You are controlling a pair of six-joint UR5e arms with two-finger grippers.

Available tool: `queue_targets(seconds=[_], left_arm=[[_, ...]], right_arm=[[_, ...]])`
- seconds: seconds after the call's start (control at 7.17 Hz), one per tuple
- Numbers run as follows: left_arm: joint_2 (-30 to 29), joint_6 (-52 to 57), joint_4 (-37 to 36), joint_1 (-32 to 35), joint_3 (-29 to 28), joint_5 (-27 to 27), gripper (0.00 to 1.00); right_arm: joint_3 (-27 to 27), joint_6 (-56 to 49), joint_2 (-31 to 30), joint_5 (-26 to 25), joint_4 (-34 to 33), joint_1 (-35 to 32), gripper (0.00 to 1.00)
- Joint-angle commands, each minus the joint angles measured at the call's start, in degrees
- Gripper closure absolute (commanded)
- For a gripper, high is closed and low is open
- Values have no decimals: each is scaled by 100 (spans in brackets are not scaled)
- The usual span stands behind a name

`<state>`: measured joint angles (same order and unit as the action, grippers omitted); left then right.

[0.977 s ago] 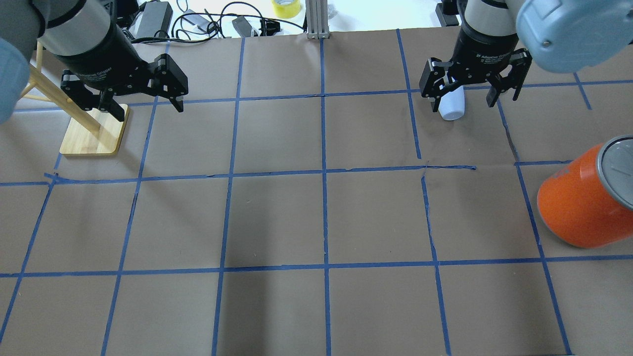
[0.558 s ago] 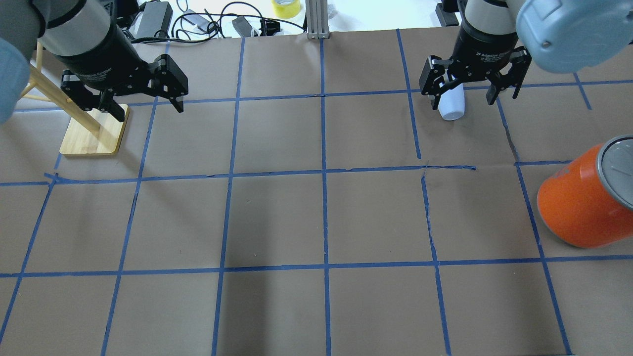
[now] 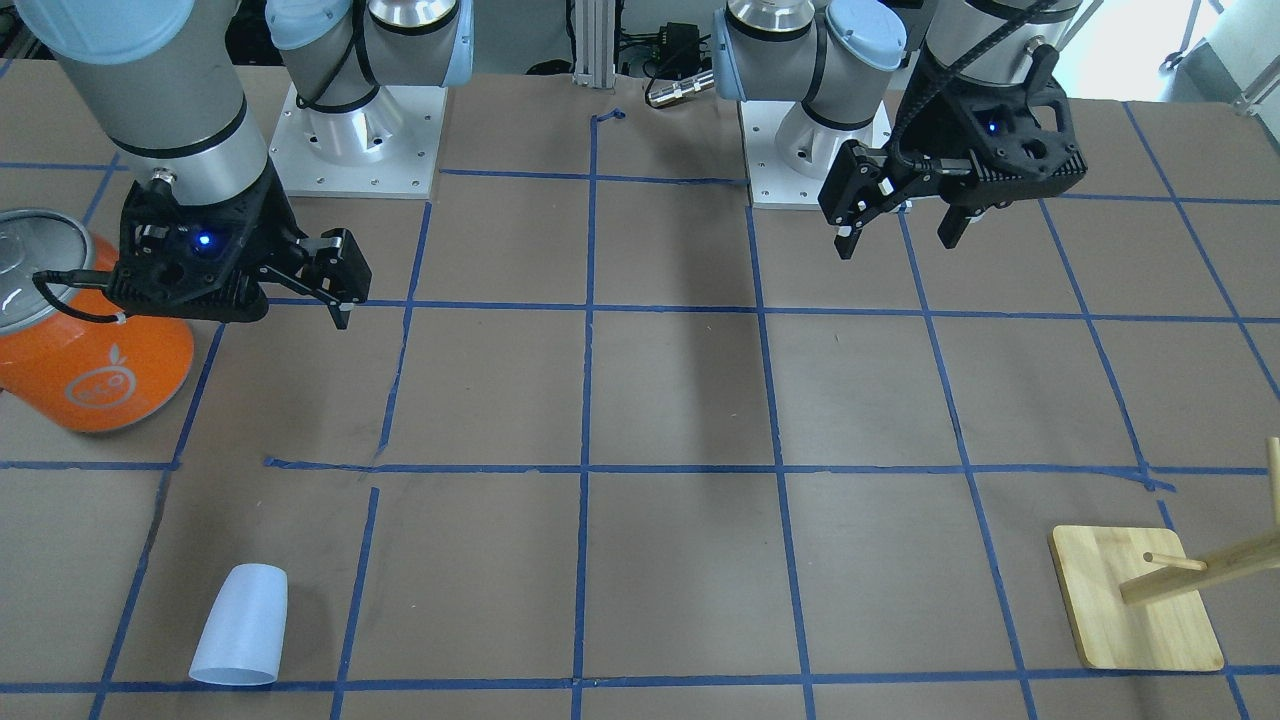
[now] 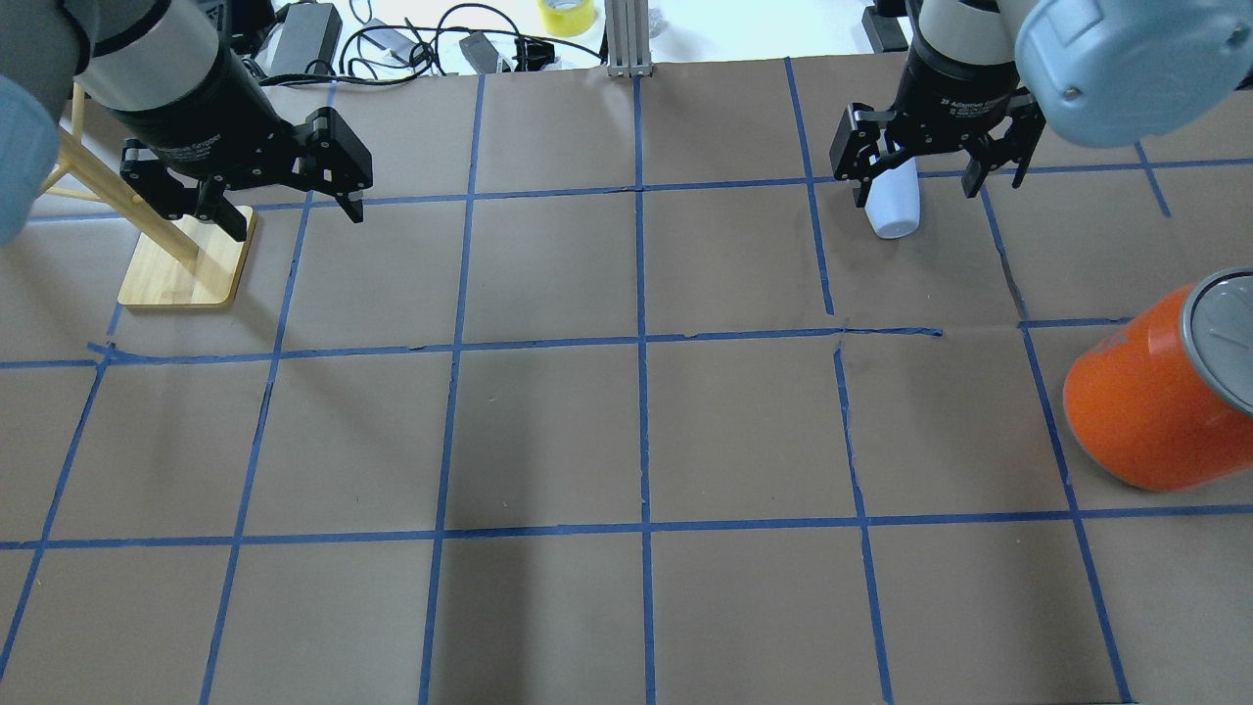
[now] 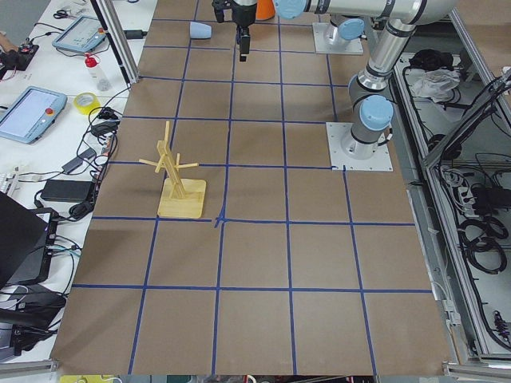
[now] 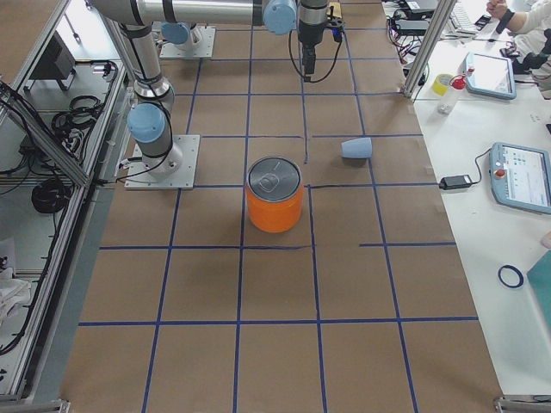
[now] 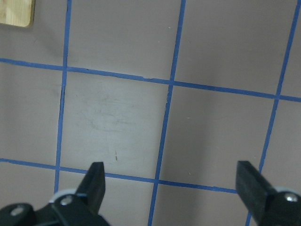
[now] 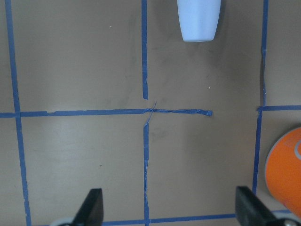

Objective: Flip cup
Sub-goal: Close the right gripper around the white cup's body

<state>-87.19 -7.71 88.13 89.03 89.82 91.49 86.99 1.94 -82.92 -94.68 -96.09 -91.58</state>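
Note:
The cup (image 3: 240, 625) is a small pale blue-white tumbler lying on its side on the brown paper, in a far grid square on my right side. It also shows in the overhead view (image 4: 896, 208), the exterior right view (image 6: 355, 148) and at the top edge of the right wrist view (image 8: 198, 19). My right gripper (image 4: 920, 191) is open and empty, raised well above the table, and overlaps the cup's far end in the overhead view. My left gripper (image 4: 294, 217) is open and empty, raised near the wooden stand (image 4: 186, 274).
A large orange can (image 4: 1155, 411) with a silver top stands at the right edge, nearer me than the cup. The wooden peg stand (image 3: 1135, 600) stands at the far left. Cables (image 4: 392, 44) and a yellow tape roll (image 4: 566, 15) lie beyond the table's far edge.
My right gripper has shifted slightly toward the far edge in the overhead view, still open, uncovering a little more of the cup. The cup and my left arm have not moved.

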Motion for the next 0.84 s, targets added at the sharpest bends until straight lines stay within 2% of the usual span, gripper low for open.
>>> queue_targets(seconds=[0.0, 0.14, 0.28, 0.7], left_arm=[[0, -3, 3, 0, 0, 0, 0], [0, -3, 3, 0, 0, 0, 0], [0, -3, 3, 0, 0, 0, 0], [0, -3, 3, 0, 0, 0, 0]], right_arm=[[2, 34, 581, -24, -1387, 0, 0], [2, -44, 775, -41, -1917, 17, 0], [11, -45, 969, -59, -1992, 44, 0], [107, -53, 1821, 2, -2072, 702, 0]])
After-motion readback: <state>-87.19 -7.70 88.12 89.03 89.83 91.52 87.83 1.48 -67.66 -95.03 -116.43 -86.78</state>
